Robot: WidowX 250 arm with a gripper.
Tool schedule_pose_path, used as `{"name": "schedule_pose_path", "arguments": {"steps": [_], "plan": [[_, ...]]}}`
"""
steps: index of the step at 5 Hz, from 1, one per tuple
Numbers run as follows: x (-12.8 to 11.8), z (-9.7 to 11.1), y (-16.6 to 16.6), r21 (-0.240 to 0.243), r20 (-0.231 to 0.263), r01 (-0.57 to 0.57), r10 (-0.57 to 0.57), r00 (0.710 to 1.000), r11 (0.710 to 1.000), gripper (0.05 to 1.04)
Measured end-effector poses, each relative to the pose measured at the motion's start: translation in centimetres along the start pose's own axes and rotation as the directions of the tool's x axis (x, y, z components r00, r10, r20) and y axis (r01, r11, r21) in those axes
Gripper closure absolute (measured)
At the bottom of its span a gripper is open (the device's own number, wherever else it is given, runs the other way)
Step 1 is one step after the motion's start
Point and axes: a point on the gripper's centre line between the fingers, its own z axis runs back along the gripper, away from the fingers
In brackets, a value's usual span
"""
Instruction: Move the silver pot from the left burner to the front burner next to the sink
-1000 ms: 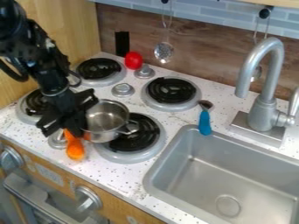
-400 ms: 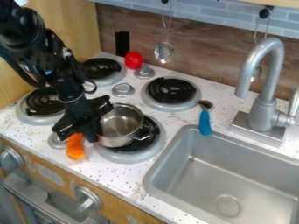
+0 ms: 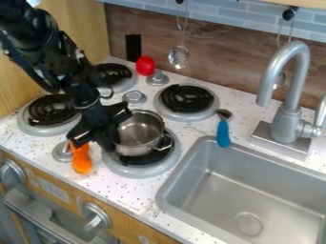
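Note:
The black gripper [image 3: 93,142] is low over the front left of the stove, its fingers open and spread apart. Its right-hand finger is against or right beside the left side of a small silver pot [image 3: 138,135]. That pot stands upright on the front right burner, its handle side toward the right, and looks empty inside. Just below the left-hand finger lies an orange object [image 3: 81,161] on the counter, its upper end partly hidden by the gripper.
Three other black coil burners [image 3: 187,98] surround the pot. A red object [image 3: 145,66] is at the back by a metal knob. A blue-handled utensil [image 3: 223,134] lies near the sink [image 3: 223,190], with the curved faucet [image 3: 290,95] behind it.
My gripper has moved to the right, and the pot has shifted right with it, more fully over the front right burner. The orange object has stayed about where it was.

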Motion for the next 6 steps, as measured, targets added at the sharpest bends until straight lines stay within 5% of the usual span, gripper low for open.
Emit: {"name": "schedule_pose_path", "arguments": {"steps": [3, 5, 6], "plan": [[-1.1, -0.2, 0.0, 0.013, -0.046, 0.048, -0.047, 0.998, 0.999, 0.087], [-1.4, 5.4, -1.6, -0.022, -0.006, 0.083, -0.083, 0.997, 0.996, 0.082], [-1.3, 10.2, -2.6, -0.087, 0.081, 0.096, -0.089, 0.993, 0.992, 0.082]]}}
